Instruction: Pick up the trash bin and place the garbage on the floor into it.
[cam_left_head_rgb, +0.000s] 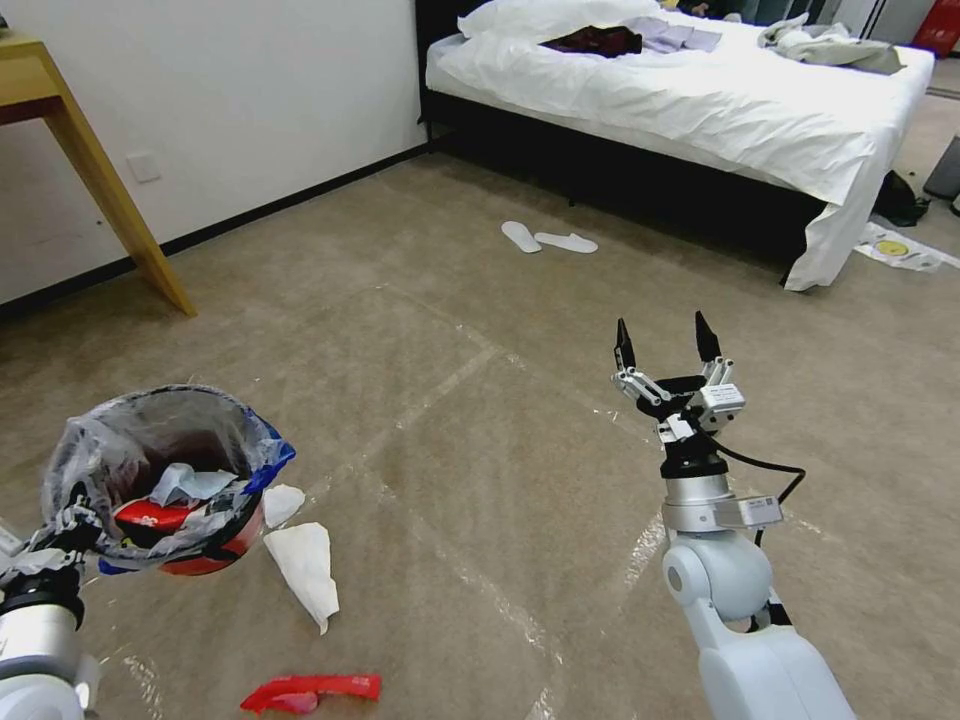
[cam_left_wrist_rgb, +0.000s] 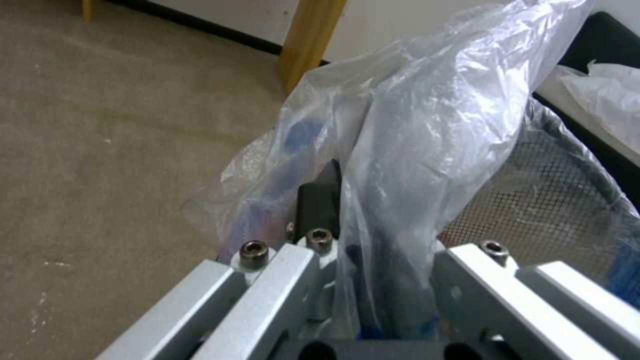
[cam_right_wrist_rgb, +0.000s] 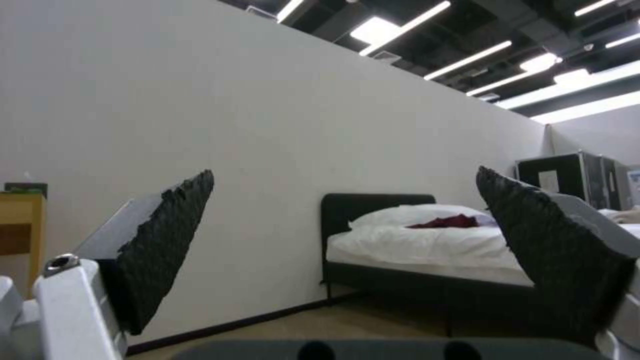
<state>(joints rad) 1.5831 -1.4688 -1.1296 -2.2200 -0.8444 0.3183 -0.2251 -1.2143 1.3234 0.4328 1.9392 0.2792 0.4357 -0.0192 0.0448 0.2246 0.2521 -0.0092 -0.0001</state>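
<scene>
Some litter already sits in the trash bin (cam_left_head_rgb: 165, 480) our left end effector (cam_left_wrist_rgb: 373, 300) grips aloft by the rim, right end effector (cam_left_head_rgb: 666, 350) spread empty, while tissues (cam_left_head_rgb: 305, 565) and a red wrapper (cam_left_head_rgb: 312, 690) wait on the floor (cam_left_head_rgb: 480, 480).

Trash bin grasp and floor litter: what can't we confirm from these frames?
- Left gripper contact on the trash bin: its plastic liner covers the fingertips in the left wrist view.
- Bin contents: rim and liner hide the lower part in the head view.
- Red wrapper: print too small.
- Right gripper: open, empty.
</scene>
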